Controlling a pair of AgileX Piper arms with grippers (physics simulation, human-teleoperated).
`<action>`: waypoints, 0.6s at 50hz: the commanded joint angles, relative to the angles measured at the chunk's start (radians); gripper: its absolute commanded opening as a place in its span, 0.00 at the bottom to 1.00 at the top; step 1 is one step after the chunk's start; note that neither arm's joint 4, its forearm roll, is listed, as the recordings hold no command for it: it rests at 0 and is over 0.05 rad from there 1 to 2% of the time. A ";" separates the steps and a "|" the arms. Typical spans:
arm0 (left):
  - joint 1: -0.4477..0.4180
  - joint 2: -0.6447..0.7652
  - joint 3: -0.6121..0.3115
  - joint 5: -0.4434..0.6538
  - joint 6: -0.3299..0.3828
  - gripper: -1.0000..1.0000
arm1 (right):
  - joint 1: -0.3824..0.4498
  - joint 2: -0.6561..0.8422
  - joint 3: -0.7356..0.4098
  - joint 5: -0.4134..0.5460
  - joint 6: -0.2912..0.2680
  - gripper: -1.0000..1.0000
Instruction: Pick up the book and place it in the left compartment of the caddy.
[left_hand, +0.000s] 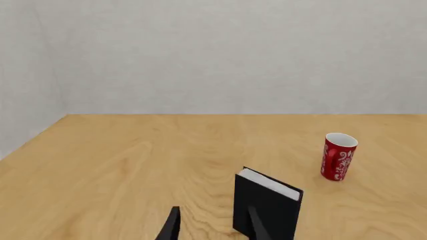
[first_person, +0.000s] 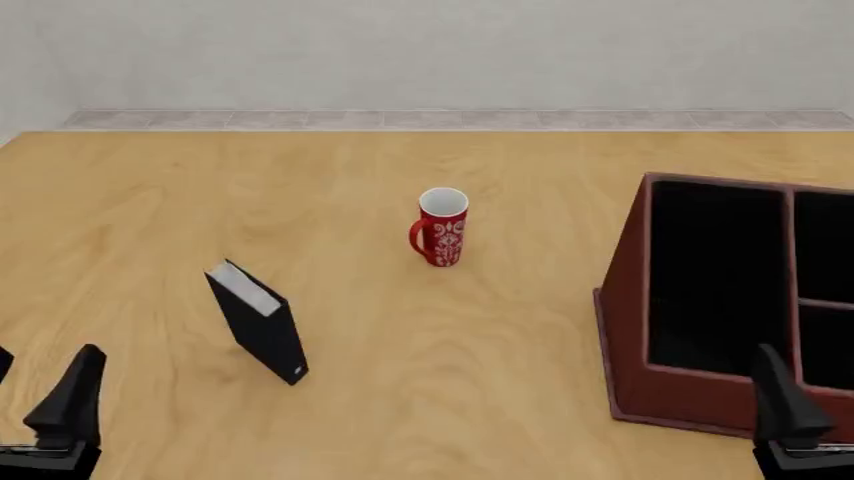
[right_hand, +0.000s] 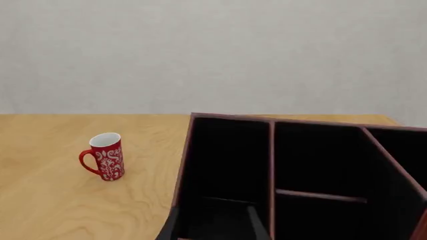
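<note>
Pale wood-grain table (first_person: 400, 380) fills most of the front view, its smooth surface running back to a plain grey wall. Dark red-brown wooden caddy (first_person: 627, 300) sits at the right edge of the frame, a big boxy form with black lining and thin dividers; the left compartment (first_person: 714, 275), a long rectangular well, runs its full length beside smaller sections. Thin black hardcover book (first_person: 260, 325) stands upright on the table at lower left of the frame, well apart from the caddy, its white page edges facing up and a small light dot low on its spine. Red patterned mug (first_person: 443, 228), cylindrical with a white interior and a looped handle, stands near the centre, between book and caddy but farther back. The left gripper (first_person: 40, 400) hangs at the lower left corner, its dark tapered fingers spread apart and holding nothing, as the left wrist view confirms. The right gripper (first_person: 787, 405) sits at the lower right corner before the caddy's near wall, fingers likewise parted and empty.
</note>
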 joint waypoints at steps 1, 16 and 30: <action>0.000 0.000 0.000 0.000 0.000 1.00 | 0.004 0.002 -0.004 0.001 -0.003 1.00; 0.000 0.000 0.000 0.000 0.000 1.00 | 0.008 -0.001 -0.010 0.004 -0.001 1.00; 0.000 0.000 0.000 0.000 0.000 1.00 | 0.056 0.003 -0.032 0.010 -0.026 1.00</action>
